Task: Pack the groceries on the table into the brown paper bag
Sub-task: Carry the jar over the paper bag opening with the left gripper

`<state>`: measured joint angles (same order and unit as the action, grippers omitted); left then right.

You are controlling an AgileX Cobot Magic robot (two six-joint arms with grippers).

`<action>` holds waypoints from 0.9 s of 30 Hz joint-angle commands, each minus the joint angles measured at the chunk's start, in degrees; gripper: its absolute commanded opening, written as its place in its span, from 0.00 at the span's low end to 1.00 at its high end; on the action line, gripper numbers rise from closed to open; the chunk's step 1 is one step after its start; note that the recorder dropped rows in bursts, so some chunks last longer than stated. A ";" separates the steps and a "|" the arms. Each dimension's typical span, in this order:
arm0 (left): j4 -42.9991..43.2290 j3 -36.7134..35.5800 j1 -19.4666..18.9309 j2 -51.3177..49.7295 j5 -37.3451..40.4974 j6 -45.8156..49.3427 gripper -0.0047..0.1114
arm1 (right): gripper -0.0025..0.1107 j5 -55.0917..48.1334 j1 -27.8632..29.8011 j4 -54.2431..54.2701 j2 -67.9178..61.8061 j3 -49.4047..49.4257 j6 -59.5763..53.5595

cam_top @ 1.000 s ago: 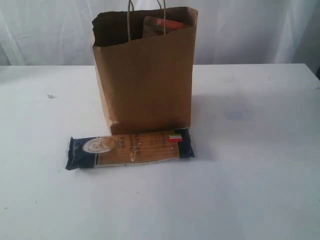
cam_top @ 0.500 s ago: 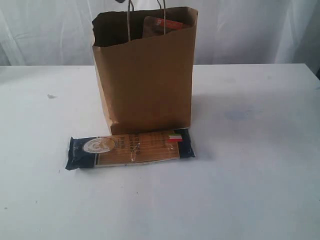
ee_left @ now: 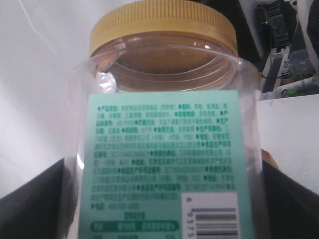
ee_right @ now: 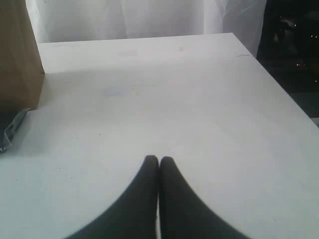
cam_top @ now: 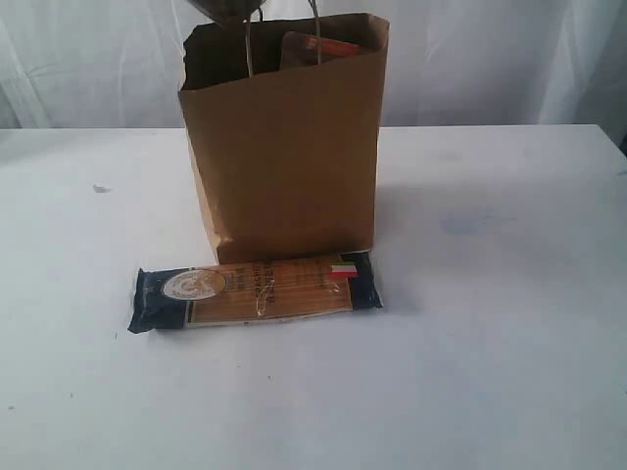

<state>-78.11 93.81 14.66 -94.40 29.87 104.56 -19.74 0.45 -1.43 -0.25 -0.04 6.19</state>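
Clear jar with olive-yellow lid (ee_left: pixel 164 139): clamped between the dark fingers (ee_left: pixel 35 199) of the left gripper (ee_left: pixel 162 164), green printed label facing the wrist camera. Brown paper bag (cam_top: pixel 284 157): upright on the tabletop (cam_top: pixel 509 323), mouth open, brown orange-labelled pouch (cam_top: pixel 318 47) standing inside. Flat spaghetti packet (cam_top: pixel 255 292): lying on the tabletop just in front of the bag's base. Right gripper (ee_right: pixel 159 162): jaws pressed together, holding nothing, over the tabletop.
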 commanded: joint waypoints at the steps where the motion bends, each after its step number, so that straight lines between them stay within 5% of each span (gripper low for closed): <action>1: -2.69 0.91 -0.17 0.81 -2.94 3.27 0.04 | 0.02 0.53 -0.06 -0.11 0.25 0.04 0.10; 15: -2.69 0.91 -0.17 0.81 -7.13 7.01 0.04 | 0.02 0.53 -0.06 -0.11 0.25 0.04 0.10; 22: -2.19 0.91 -0.17 0.66 7.71 4.78 0.04 | 0.02 0.42 -0.06 -0.11 0.25 0.04 0.10; 27: 2.01 0.91 -0.17 -1.54 9.28 1.61 0.04 | 0.02 0.42 -0.06 -0.11 0.25 0.04 0.10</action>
<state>-75.73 93.81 14.55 -95.57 37.13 106.72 -19.74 0.45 -1.43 -0.25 -0.04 6.29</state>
